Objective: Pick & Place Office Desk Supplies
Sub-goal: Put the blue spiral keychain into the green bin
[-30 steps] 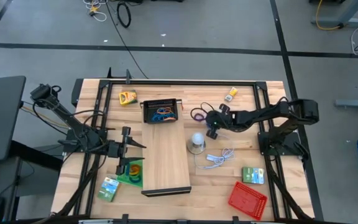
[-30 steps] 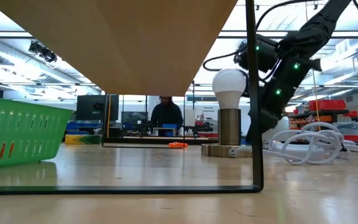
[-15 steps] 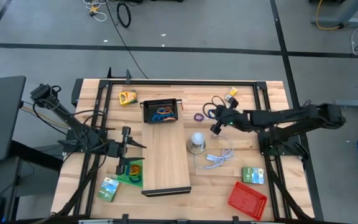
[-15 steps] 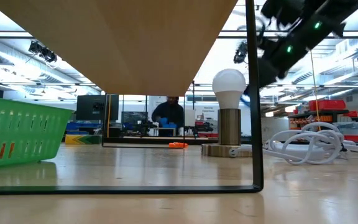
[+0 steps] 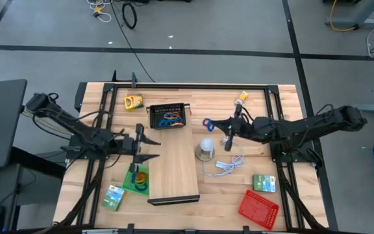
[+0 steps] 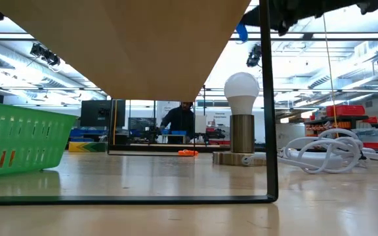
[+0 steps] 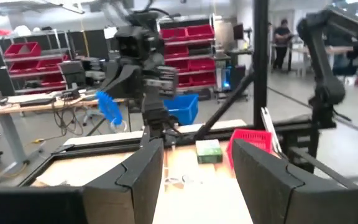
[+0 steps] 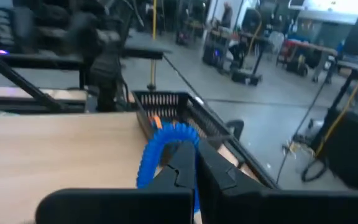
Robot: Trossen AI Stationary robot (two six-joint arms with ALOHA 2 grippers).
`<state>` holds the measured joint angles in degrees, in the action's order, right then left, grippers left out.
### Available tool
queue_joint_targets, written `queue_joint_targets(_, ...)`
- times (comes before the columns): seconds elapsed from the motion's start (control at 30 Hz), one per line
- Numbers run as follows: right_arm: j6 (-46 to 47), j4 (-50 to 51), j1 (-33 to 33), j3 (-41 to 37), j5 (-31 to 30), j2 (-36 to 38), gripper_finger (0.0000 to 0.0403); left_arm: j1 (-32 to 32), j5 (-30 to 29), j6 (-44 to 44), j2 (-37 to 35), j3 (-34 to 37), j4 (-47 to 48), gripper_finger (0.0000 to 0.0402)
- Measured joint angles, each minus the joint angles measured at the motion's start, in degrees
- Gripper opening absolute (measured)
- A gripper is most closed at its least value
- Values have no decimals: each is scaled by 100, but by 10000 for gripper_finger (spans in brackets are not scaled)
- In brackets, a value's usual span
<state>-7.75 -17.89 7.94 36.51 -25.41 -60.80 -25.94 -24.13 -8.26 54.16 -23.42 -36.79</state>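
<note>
Blue loop clip: your right gripper [image 5: 214, 123] has its fingers pinched shut on a ribbed blue loop-shaped clip [image 8: 164, 144], lifted off the table just right of the long pale wooden board [image 5: 174, 162]. You can see the same clip from the left wrist view too [image 7: 109, 108].

Right arm: stretched in from the right side of the board, gripper hanging above the white light bulb on its round base [image 5: 205, 149].

Black tray: the black mesh tray [image 5: 168, 116] sits on the far end of the board with blue and orange loops already in it; your held clip is right of it, not in it yet.

Left gripper: your left gripper [image 5: 149, 143] hovers at the board's left edge, fingers half open, holding nothing.

Green tray: the green mesh tray [image 5: 137, 181] is on the board's left side, near end, just below the left gripper in the high view.

Other stuff right of the board: coiled white cable [image 5: 229, 165], green card box [image 5: 263, 183], red mesh tray [image 5: 259, 208], small yellow item [image 5: 242, 97] at the far edge.

Left of the board: yellow card box [image 5: 132, 101] up top, green card box [image 5: 113, 197] at the near corner.

Background: a person [image 6: 178, 120] is working well behind the table in the low view.
</note>
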Motion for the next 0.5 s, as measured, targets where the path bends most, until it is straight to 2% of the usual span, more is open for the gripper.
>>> queue_joint_targets(0.17,-234,-592,89,6,5,-79,0,708,620,355,318,0,-672,200)
queue_joint_targets(0.33,-369,-1305,112,4,387,-378,0,1349,1644,780,783,0,-1465,200)
queue_joint_targets(0.5,-396,-1769,112,91,443,-829,0,1781,1872,1114,1232,0,-2103,200)
